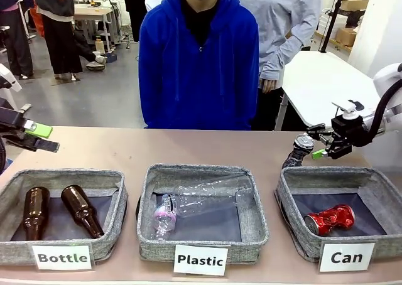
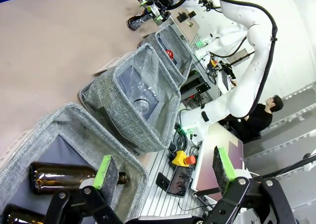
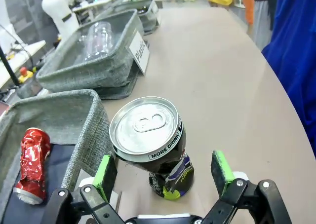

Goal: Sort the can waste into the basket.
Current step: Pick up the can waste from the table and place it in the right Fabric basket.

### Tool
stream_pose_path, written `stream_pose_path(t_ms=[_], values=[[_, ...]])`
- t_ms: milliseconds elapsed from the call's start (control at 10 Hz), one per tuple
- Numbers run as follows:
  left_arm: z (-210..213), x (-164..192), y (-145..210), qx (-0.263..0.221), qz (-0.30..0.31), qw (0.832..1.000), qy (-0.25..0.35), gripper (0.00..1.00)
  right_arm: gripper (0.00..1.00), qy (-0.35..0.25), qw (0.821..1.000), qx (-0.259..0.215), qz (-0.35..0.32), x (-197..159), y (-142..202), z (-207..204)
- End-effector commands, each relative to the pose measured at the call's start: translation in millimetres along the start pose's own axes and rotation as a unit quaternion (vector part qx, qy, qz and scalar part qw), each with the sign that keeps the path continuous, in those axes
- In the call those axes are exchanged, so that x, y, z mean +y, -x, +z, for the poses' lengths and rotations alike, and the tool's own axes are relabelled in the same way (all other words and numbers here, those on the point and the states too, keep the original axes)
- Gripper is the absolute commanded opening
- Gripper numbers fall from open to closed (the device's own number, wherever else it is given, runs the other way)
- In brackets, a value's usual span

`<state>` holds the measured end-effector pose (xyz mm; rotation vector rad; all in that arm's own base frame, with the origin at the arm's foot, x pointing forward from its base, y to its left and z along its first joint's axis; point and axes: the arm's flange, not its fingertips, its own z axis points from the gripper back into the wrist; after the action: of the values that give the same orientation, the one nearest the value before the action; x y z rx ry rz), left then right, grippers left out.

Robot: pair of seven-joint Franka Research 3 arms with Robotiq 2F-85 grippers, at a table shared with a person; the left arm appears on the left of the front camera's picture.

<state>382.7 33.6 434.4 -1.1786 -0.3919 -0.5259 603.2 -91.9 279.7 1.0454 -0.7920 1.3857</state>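
A dark drink can (image 1: pixel 300 149) stands a little tilted on the table just behind the basket labelled "Can" (image 1: pixel 295 235). My right gripper (image 1: pixel 314 142) is level with it, open. In the right wrist view the can (image 3: pixel 148 135), silver top up, sits between the two green pads (image 3: pixel 104 169) with a gap on either side. The basket's grey wall (image 3: pixel 81 130) is to the can's left, and a crushed red can (image 3: pixel 32 162) lies on its dark floor, also visible from the front (image 1: pixel 330 219). My left gripper (image 1: pixel 45 138) hovers open at the table's left end, holding nothing.
The "Plastic" basket (image 1: pixel 188 247) in the middle holds clear plastic bottles. The "Bottle" basket (image 1: pixel 12 247) on the left holds two brown glass bottles (image 1: pixel 81 211). A person in a blue hoodie (image 1: pixel 198 65) stands at the far edge. Bare tabletop lies behind the baskets.
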Motion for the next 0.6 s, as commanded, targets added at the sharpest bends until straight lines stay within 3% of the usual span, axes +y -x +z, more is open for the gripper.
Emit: stream_pose_path(t_ms=[0,500], values=[[-1.1,-3.0,-0.5,-0.006,0.003,1.0,-0.001,1.0,1.0,-0.003,1.0,0.011,0.013,-6.4,-0.4,-5.7],[-1.1,-3.0,-0.5,-0.006,0.003,1.0,-0.001,1.0,1.0,-0.017,1.0,-0.006,0.006,-7.9,1.9,-15.0]])
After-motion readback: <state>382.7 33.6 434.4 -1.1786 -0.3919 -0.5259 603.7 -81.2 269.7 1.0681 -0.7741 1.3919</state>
